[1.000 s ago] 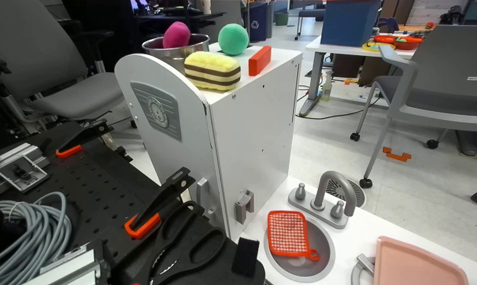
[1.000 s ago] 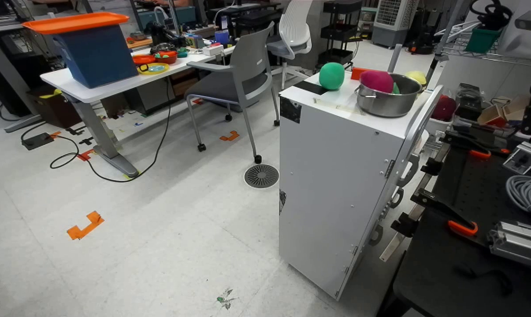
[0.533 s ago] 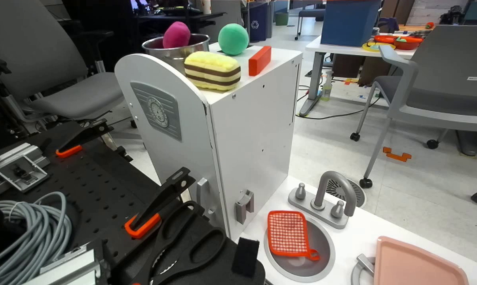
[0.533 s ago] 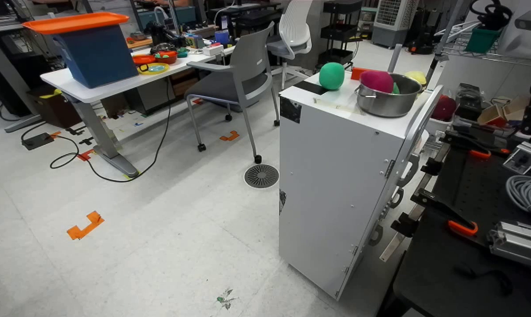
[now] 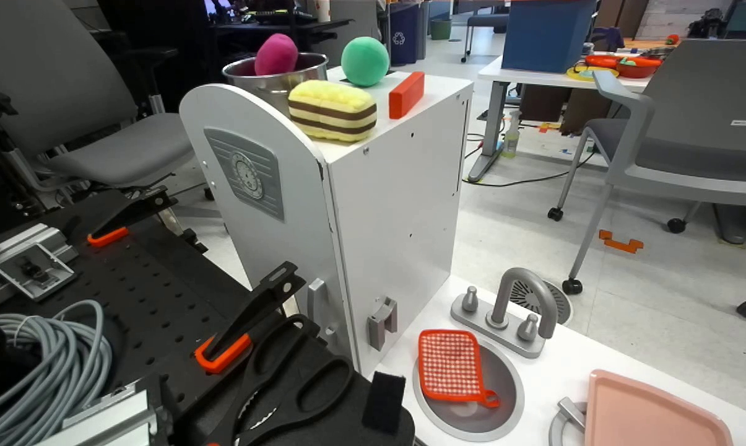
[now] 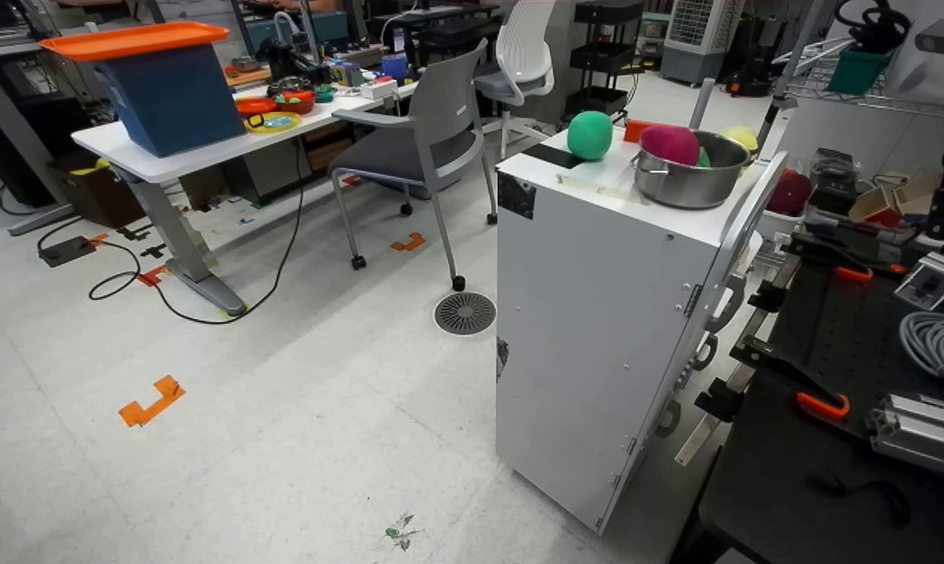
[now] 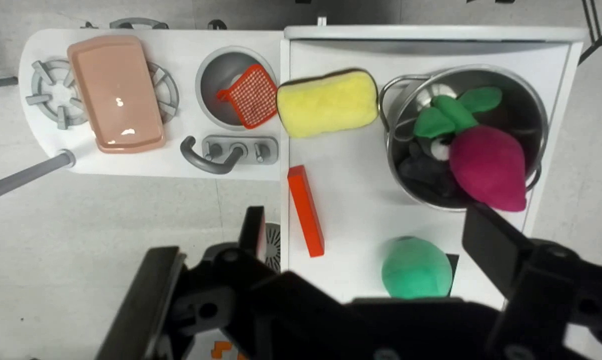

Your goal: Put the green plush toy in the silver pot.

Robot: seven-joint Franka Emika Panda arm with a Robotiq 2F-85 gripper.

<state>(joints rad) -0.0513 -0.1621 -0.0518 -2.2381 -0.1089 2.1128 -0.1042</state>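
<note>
Tall white play-kitchen cabinet [image 6: 597, 313], pale flr. [image 6: 299, 439] below: nothing up top has shifted this past sec., so I'm prob. still at the approach, my claw [image 7: 366, 222] spread wide above w/ nothing in its grip. The green plush toy [image 7: 417, 268] sits apart from the silver pot [image 6: 689, 189], toward the edge opp. the arched panel [image 5: 304, 204], where a bad nudge could send it over. The span btwn. the two should give me rm. to lift; the pink plush [image 7: 488, 165] crowds the pot's toy-side rim, so its far side looks the better drop.
</note>
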